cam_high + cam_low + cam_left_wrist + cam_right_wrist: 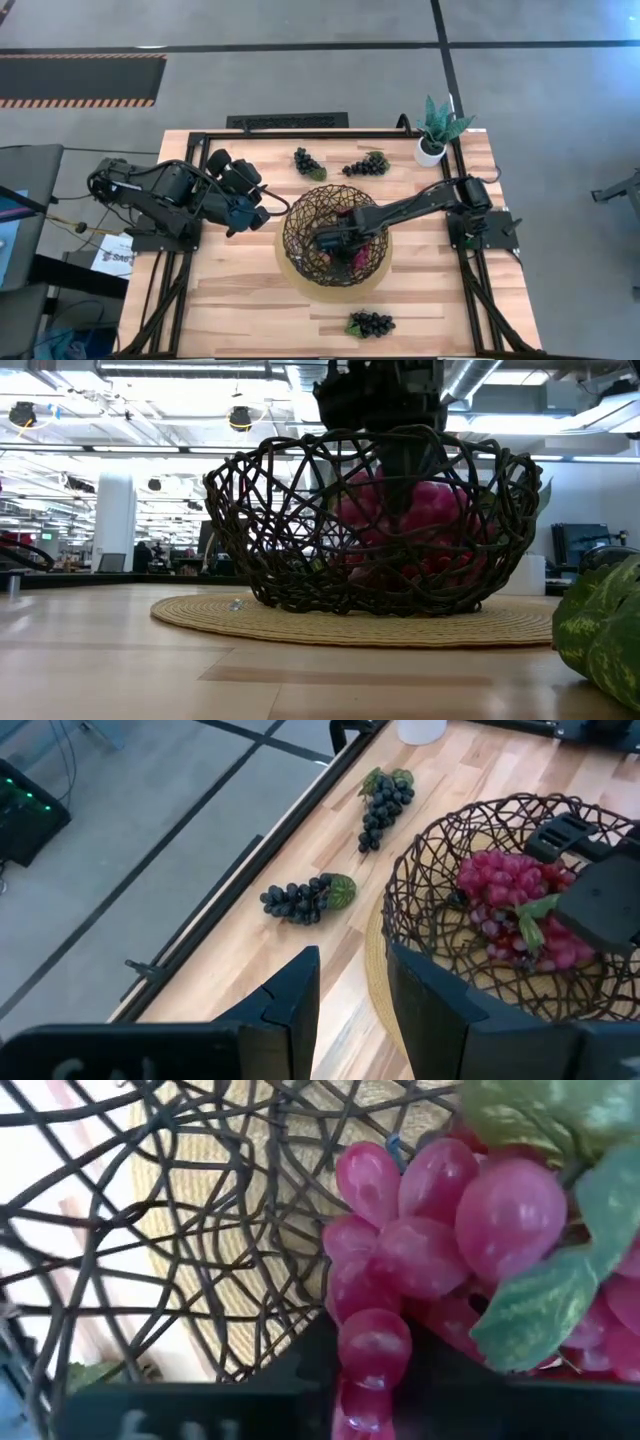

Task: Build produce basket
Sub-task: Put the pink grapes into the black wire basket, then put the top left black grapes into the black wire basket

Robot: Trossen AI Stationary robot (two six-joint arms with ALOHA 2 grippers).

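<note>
The dark woven basket stands on its tan round base at the table's middle. Red grape bunches lie inside it. My right gripper reaches down into the basket and is opening around a red grape bunch. My left gripper is open and empty, just left of the basket. Three dark grape bunches lie on the table: two at the far side and one at the near edge. My right gripper has a narrow string of red grapes at one end of the bunch between its two fingers. The fingers come from above, almost straight down into the basket. The rest of the bunch lies among the other red grapes on the basket's bottom.
A small white pot with a green plant stands at the far right corner. A black frame runs along the table's edges. A green leaf lies close to the low camera on the right.
</note>
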